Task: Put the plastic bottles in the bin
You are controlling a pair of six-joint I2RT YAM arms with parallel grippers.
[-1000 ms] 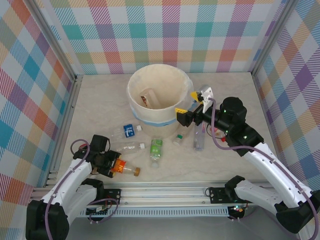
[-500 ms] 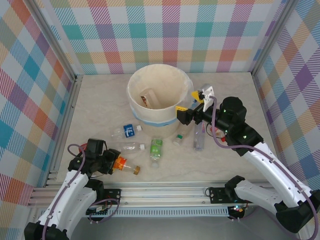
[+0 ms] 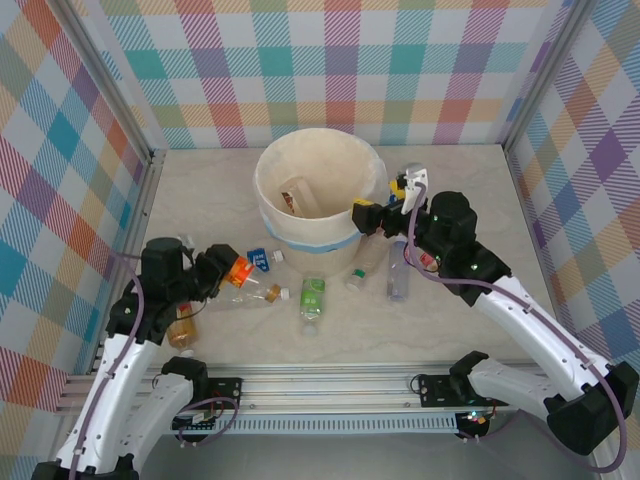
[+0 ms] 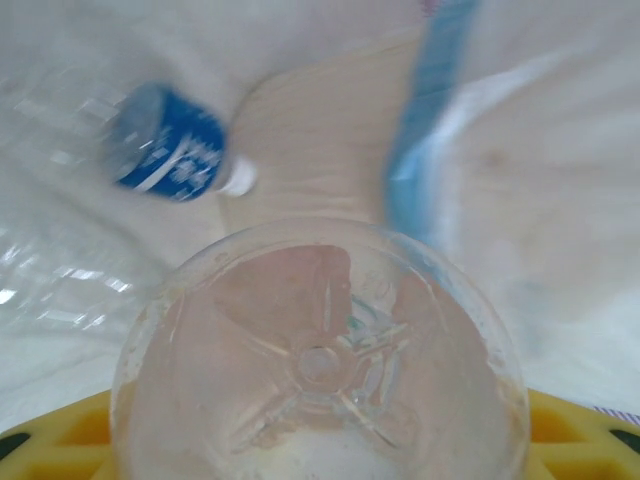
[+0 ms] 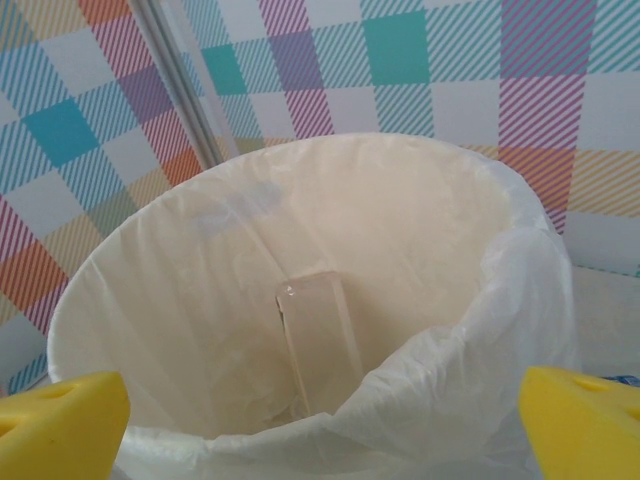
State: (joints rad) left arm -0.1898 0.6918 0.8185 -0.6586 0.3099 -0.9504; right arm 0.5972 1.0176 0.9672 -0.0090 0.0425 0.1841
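Note:
My left gripper (image 3: 222, 274) is shut on an orange-labelled plastic bottle (image 3: 238, 268), held above the table left of the bin. The bottle's clear round base (image 4: 320, 365) sits between the yellow fingers (image 4: 45, 445) in the left wrist view. The cream bin (image 3: 272, 222) with a light-blue band stands at the back centre. My right gripper (image 3: 376, 216) hangs open at its right rim, nothing between its fingers (image 5: 60, 420); it faces the lined bin (image 5: 480, 330). On the table lie a blue-labelled bottle (image 3: 257, 258), a clear one (image 3: 258, 294), a green one (image 3: 313, 296) and two clear ones (image 3: 368, 258) (image 3: 398, 278).
A clear flat piece (image 5: 318, 340) leans inside the bin. A brownish bottle-like thing (image 3: 182, 330) lies by the left forearm. Metal frame rails and checkered walls close in the table.
The left gripper closed on the orange-labelled bottle at the table's front, lifted it and carried it toward the bin. The right gripper shifted slightly at the bin's rim.

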